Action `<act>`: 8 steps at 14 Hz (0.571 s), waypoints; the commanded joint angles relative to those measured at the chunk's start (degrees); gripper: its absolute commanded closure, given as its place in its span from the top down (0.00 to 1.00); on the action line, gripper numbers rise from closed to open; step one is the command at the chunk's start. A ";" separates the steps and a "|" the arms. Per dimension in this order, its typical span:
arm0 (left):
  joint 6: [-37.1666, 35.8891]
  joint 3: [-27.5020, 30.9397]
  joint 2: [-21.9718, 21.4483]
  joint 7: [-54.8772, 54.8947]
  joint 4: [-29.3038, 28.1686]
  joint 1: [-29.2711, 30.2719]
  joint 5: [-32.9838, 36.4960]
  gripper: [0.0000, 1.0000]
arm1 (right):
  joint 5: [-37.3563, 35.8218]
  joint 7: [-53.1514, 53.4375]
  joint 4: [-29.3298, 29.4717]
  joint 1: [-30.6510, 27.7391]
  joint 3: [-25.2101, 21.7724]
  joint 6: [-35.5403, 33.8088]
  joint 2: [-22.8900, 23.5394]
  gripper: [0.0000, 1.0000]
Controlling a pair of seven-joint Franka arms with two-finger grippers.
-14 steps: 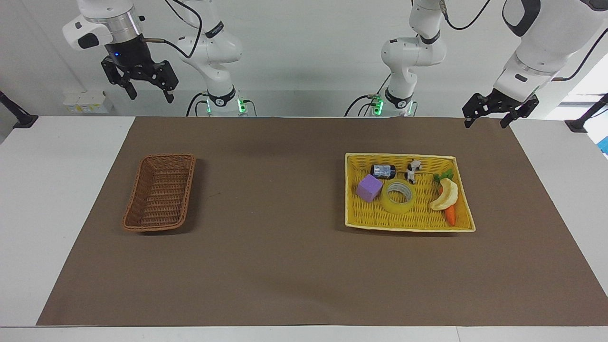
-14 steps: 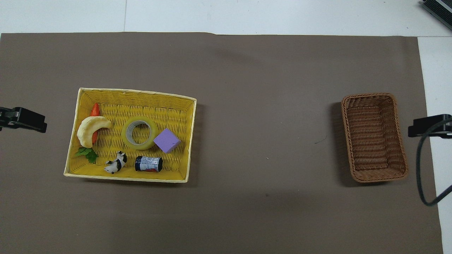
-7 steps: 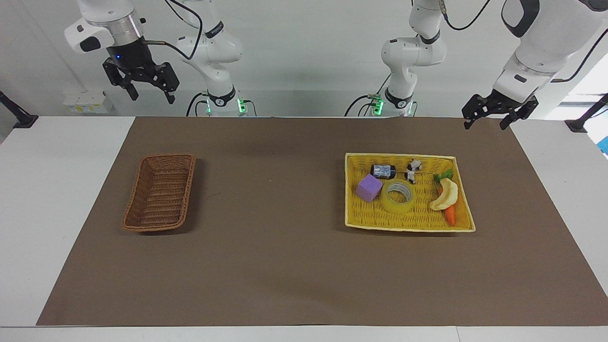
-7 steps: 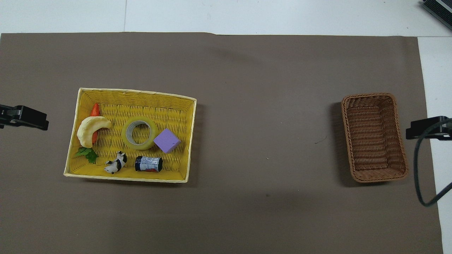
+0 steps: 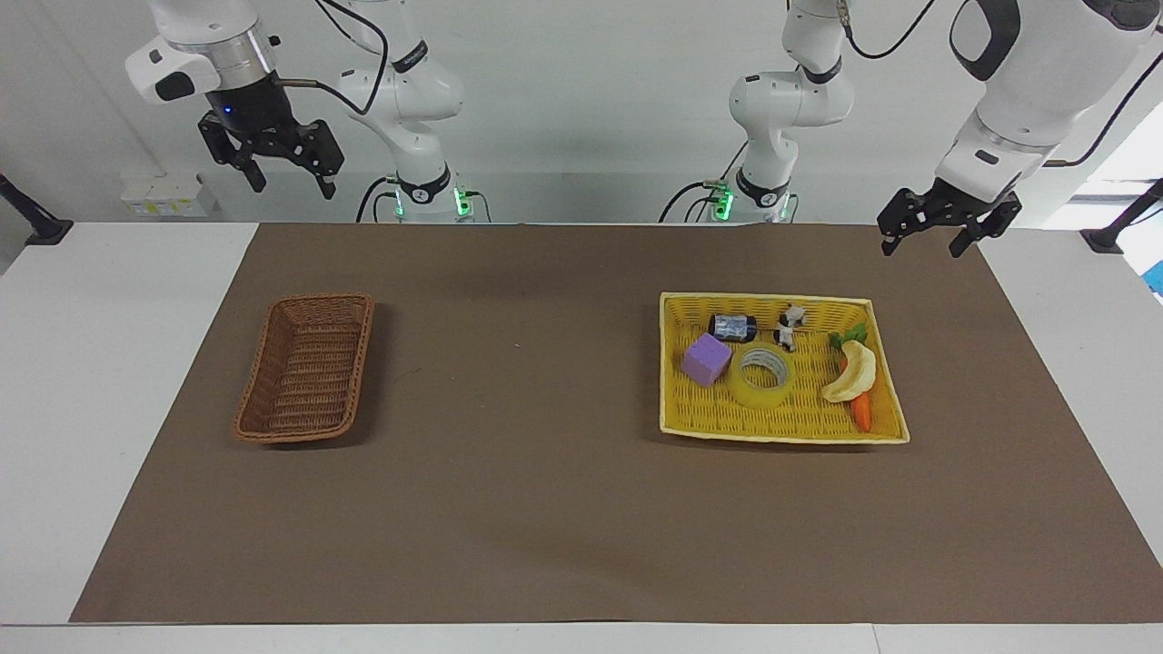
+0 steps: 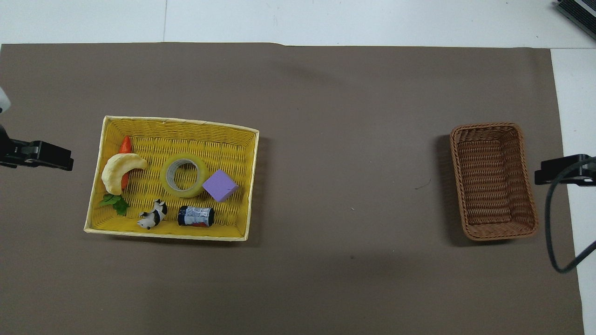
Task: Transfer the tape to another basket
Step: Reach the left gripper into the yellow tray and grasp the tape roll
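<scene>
Since the tape (image 5: 762, 376) lies flat in the middle of the yellow tray (image 5: 674, 420), hole facing up, toward the left arm's end of the desk, the left gripper (image 5: 939, 227) looks like the natural one to fetch it: that gripper hangs in the air just past the tray's outer end, while the right gripper (image 5: 275, 166) hangs high near the corner at the right arm's end, well apart from the tray. Both pairs of jaws stand apart and hold nothing. From the left gripper the tape lies almost straight inward, toward the desk's middle, with the tray's outer end rim, a banana and a carrot in between. As the roll is round, it has no long axis to line up with; my judgement is that the grasp turns on dropping one finger into the hole and the other outside the wall. The purple cube (image 5: 707, 359) sits right against the roll on the side toward the right arm, so the freer wall seems to be the one toward the banana (image 5: 853, 372) and carrot (image 5: 860, 411). The basket (image 5: 307, 367) stands empty toward the right arm's end, well apart from the tray, so the carry will run along most of the desk's length, or call for a handover.
</scene>
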 commanded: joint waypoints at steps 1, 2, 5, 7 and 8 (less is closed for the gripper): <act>3.18 -0.09 -2.62 0.60 -3.78 -0.22 -0.68 1.00 | 1.08 -1.31 -1.13 -0.77 0.22 -0.59 -1.13 1.00; 3.27 -0.35 -2.54 0.34 -3.69 -0.22 -0.68 1.00 | 1.08 -1.31 -1.13 -0.77 0.22 -0.59 -1.13 1.00; 3.10 -0.53 -2.62 0.34 -3.78 -0.74 -0.68 1.00 | 1.08 -1.31 -1.13 -0.77 0.22 -0.68 -1.13 1.00; 3.27 -0.53 -2.62 0.95 -3.87 -0.74 -0.68 1.00 | 1.08 -1.31 -1.13 -0.77 0.22 -0.68 -1.13 1.00; 3.19 -0.53 -2.54 0.95 -4.22 -0.74 -0.68 1.00 | 1.08 -1.31 -1.13 -0.77 0.22 -0.68 -1.13 1.00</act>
